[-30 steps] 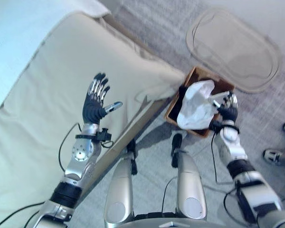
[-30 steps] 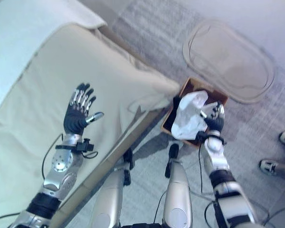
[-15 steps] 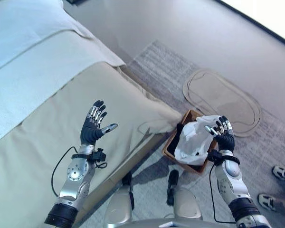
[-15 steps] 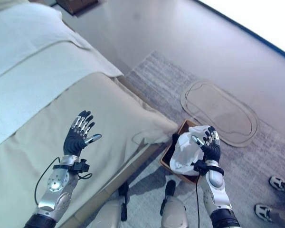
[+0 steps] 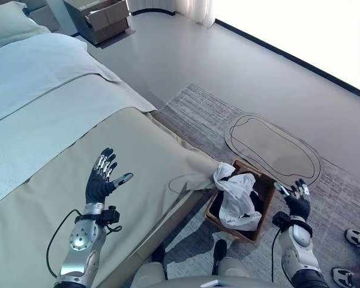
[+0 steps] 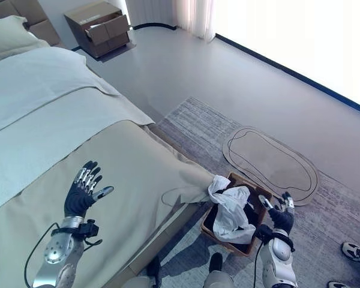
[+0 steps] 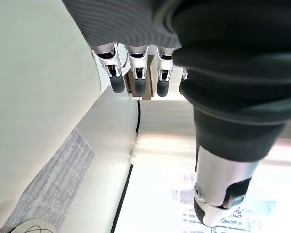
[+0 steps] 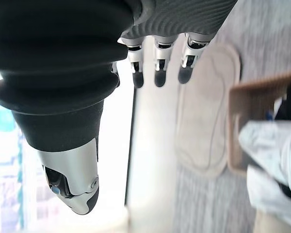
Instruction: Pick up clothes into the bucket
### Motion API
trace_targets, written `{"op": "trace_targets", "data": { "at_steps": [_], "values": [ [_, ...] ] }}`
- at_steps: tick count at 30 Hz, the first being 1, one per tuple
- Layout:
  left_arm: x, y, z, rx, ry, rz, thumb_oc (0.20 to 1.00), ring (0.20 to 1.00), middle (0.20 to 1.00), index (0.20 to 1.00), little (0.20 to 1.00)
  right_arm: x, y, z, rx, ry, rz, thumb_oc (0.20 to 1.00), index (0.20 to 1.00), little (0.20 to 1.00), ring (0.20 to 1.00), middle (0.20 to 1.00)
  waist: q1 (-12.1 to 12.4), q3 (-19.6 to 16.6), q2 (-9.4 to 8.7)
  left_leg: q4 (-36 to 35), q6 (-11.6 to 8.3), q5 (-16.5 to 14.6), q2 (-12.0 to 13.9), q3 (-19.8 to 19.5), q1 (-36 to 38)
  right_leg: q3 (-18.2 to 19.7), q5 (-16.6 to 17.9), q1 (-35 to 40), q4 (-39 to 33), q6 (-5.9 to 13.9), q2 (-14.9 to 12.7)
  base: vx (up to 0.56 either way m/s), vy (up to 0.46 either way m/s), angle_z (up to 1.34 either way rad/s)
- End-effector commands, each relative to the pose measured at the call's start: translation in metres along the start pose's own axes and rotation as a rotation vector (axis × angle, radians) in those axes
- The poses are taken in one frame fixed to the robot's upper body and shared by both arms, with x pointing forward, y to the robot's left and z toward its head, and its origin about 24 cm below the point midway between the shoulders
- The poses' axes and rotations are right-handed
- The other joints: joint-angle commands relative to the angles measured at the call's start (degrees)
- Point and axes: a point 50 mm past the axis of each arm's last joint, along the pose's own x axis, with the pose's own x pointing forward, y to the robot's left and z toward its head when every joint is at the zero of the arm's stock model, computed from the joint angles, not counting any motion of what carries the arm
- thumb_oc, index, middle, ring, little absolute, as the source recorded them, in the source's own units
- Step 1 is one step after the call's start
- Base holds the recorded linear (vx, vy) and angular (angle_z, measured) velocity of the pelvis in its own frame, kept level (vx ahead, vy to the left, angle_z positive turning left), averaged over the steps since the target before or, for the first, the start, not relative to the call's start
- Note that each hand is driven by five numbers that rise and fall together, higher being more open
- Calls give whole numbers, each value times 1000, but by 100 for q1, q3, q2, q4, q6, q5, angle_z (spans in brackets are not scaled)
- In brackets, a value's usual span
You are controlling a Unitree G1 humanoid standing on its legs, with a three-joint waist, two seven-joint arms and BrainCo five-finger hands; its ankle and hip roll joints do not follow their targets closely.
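White cloth (image 5: 235,195) draped in bucket (image 5: 265,191), right hand (image 5: 295,204) spread beside, left hand (image 5: 101,182) spread.

Big bed (image 5: 60,120) with a beige cover, pale blue sheet (image 5: 42,66) up near the pillow (image 6: 9,33). Grey rug (image 5: 210,120) beside it, oval mat (image 5: 273,147) at the rug's far edge, wooden nightstand (image 6: 99,27) beyond.

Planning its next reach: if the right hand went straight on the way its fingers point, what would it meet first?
Probably nothing nearby: the right hand, open beside the brown basket, points past it toward the oval mat; depth is unclear.
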Motion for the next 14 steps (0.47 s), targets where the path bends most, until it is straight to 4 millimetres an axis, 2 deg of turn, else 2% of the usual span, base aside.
{"op": "trace_targets", "data": {
  "at_steps": [1,3,4,5,6,7,11,14],
  "values": [
    [5,6,18,42,-111,12,1000,1000,1000,1000,1000,12,20,34,1,-152,73,1000,1000,1000,1000,1000,-18,-59,-86,-62,-3,-80,172,190,-6,51,583,-292,127,452,-579,25,8,-6],
    [4,6,17,42,-107,15,1000,1000,1000,1000,1000,10,23,35,-3,-157,97,1000,1000,1000,1000,1000,-21,-81,-94,-60,-1,-84,176,186,6,47,571,-274,134,450,-576,10,3,-2],
    [4,4,15,27,-104,13,1000,1000,1000,1000,1000,4,35,35,-55,-172,195,1000,1000,1000,1000,1000,-15,-117,-118,-38,-4,-90,191,172,27,44,551,-238,152,449,-571,0,0,0],
    [4,4,15,27,-104,14,1000,1000,1000,1000,1000,4,35,35,-56,-172,195,1000,1000,1000,1000,1000,-19,-118,-118,-38,-5,-91,191,171,29,42,550,-234,152,449,-571,0,0,0],
    [5,0,13,17,-102,6,1000,1000,1000,1000,1000,-4,48,34,-107,-188,294,1000,1000,1000,1000,1000,-10,-165,-147,-23,-13,-102,218,153,65,16,524,-186,158,448,-551,0,0,0],
    [5,1,13,17,-101,7,1000,1000,1000,1000,1000,-5,48,34,-107,-187,294,1000,1000,1000,1000,1000,-13,-165,-147,-23,-14,-102,218,151,68,14,523,-181,156,448,-550,31,-5,0],
    [5,-10,7,17,-81,-19,1000,1000,1000,1000,1000,-20,68,19,-125,-134,426,1000,1000,1000,1000,1000,-2,-274,-213,14,-27,-141,280,126,208,27,435,-14,170,415,-478,16,3,1],
    [4,-11,4,21,-68,-21,1000,1000,1000,1000,1000,-25,71,13,-130,-111,461,1000,1000,1000,1000,1000,-6,-290,-235,35,-33,-162,298,130,255,39,406,35,179,404,-458,0,0,0]
  ]
}}
